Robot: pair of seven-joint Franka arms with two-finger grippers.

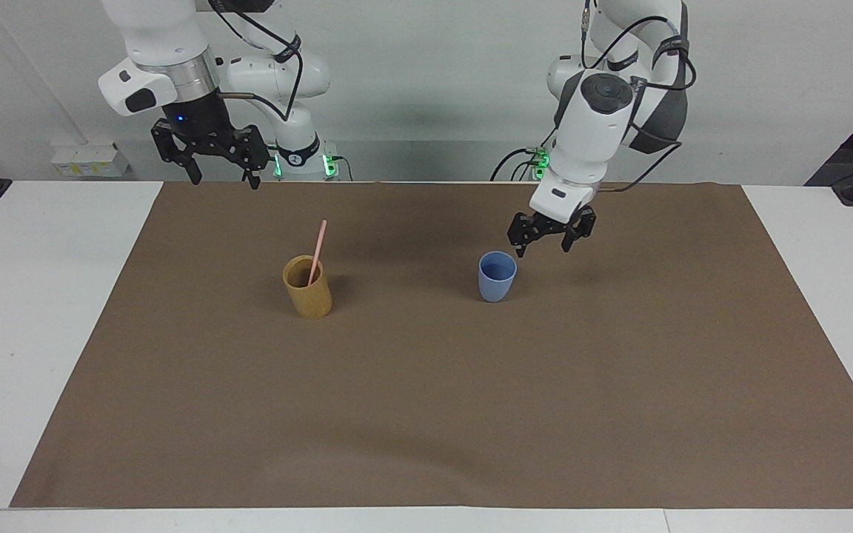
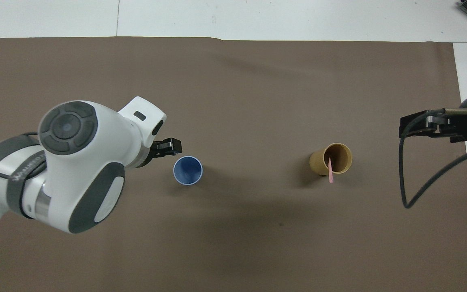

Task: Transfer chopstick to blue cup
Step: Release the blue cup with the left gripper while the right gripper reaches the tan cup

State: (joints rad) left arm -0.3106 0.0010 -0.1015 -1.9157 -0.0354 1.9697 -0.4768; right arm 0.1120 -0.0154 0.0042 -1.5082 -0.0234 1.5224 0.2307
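The pale-pink chopstick [image 1: 317, 250] [image 2: 330, 171] leans inside the tan wooden cup [image 1: 308, 290] [image 2: 331, 159], its upper half sticking out. Toward the left arm's end of the table from that cup, the light-blue cup [image 1: 497, 277] [image 2: 187, 170] stands upright with nothing in it. My left gripper [image 1: 543, 249] [image 2: 168, 147] hangs open and holds nothing. It is over the mat just beside the blue cup and clear of its rim. My right gripper [image 1: 224, 181] [image 2: 416, 126] is open and raised over the mat toward the right arm's end, apart from the tan cup.
Both cups stand on a brown mat [image 1: 426, 414] that covers most of the white table [image 1: 41, 296]. A grey box [image 1: 90, 161] sits against the wall at the right arm's end.
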